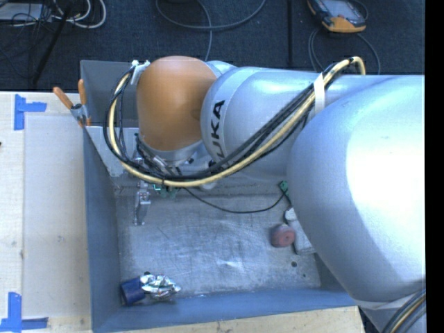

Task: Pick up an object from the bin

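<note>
Grey metal floor lies bare under the gripper [141, 207], which hangs below the arm's orange cover [173, 103] near the back-left part of the bin [97, 241]. Whether it is spread or pressed together cannot be told from this view, and no thing is seen held in it.

Two things look worth picking. Nearest is a blue-and-silver crumpled packet [150, 288], which lies in the front-left corner, close against the front wall and well apart from the gripper. It looks like foil or wrapper, so it is probably very light and soft. It would likely crush under a squeeze rather than resist, and the shiny skin may slip. The best hold is probably across the bunched silver middle, where the folds give some bite. The flat blue end sits close to the corner, and the walls there leave little room.

The other is a reddish disc [282, 236], on the floor at the right, close to the arm's bulk. A small white piece [290, 216] lies just behind it and a green bit [283, 186] farther back. The disc seems stiff, low and light. It would probably have to be pinched across its rim, and because it is so thin the tips would need to come almost down to the floor.
</note>
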`<act>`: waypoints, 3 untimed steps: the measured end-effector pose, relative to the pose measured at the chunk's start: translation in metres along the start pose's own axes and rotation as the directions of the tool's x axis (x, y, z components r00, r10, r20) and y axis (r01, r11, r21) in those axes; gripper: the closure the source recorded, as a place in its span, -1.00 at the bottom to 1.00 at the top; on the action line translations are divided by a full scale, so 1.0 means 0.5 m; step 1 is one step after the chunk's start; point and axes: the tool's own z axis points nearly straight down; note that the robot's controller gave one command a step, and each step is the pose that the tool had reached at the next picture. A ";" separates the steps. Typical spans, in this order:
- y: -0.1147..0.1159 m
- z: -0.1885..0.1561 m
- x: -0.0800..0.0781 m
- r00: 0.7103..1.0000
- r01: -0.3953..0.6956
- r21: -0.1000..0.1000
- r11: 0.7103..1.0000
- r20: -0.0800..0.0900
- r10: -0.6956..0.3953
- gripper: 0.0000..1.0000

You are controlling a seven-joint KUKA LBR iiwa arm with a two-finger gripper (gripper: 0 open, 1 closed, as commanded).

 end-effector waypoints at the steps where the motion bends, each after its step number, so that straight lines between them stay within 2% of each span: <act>1: -0.006 0.139 0.058 0.871 0.490 0.000 0.871 0.000 -0.490 -1.00; 2: -0.040 0.150 0.228 0.842 0.539 0.001 0.842 0.007 -0.539 -1.00; 3: -0.196 0.133 0.272 0.845 0.534 0.007 0.845 0.015 -0.534 -1.00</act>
